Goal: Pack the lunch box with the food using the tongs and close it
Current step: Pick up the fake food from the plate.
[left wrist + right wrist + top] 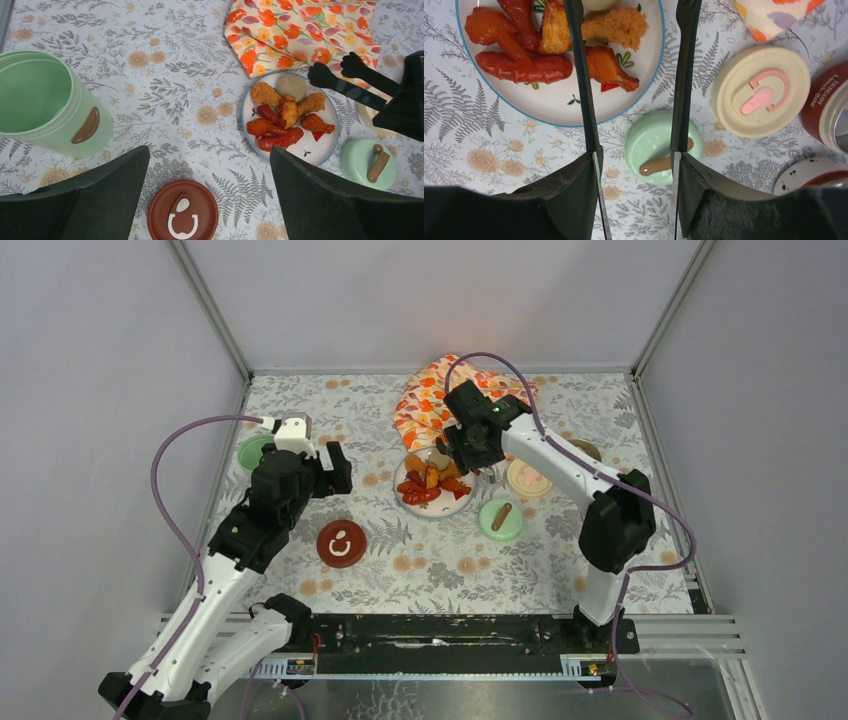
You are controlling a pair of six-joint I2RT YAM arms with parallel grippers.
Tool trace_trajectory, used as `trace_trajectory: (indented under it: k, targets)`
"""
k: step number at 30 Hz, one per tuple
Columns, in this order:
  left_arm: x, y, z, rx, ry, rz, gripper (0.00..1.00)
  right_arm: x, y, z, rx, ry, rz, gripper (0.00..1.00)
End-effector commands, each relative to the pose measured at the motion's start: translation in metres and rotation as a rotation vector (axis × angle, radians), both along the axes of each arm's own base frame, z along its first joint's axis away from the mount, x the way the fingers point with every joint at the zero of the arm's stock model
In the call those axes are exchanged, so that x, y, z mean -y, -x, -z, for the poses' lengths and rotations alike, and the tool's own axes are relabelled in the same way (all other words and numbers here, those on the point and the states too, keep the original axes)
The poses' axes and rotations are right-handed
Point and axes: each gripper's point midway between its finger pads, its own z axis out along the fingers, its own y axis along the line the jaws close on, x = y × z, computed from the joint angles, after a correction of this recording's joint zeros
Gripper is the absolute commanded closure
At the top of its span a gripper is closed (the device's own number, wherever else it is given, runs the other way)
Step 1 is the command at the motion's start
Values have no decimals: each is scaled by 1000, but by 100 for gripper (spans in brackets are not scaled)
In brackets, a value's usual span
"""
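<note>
My right gripper is shut on the tongs, one thin dark arm against each finger. One arm reaches over the white plate of food and both run out of the top of the right wrist view. From the left wrist view the tongs' black tips hang apart just beyond the plate's far right rim, near a pale ball and orange-red fried chunks. The tall mint-green pot stands open at the left. My left gripper is open and empty above the dark red lid.
The green lid and cream lid lie right of the plate. A dark red pot with a steel rim stands at the far right. The orange flowered cloth lies behind the plate. Grey walls enclose the table.
</note>
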Motion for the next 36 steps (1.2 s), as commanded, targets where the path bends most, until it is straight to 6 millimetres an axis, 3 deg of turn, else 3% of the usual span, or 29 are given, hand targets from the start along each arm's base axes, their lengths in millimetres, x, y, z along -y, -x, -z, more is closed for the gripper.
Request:
trace_trajectory:
  k: [1, 11, 26, 36]
  targets:
    - [2, -8, -9, 49, 23, 0, 2, -25, -16, -10, 52, -36, -56, 42]
    - [3, -8, -7, 41, 21, 7, 2, -38, -24, 14, 12, -14, -89, 45]
    - [5, -9, -5, 32, 19, 15, 2, -45, -17, 44, -89, 8, -134, 50]
    - [6, -10, -4, 27, 21, 21, 2, -37, -15, 44, -106, 55, -129, 46]
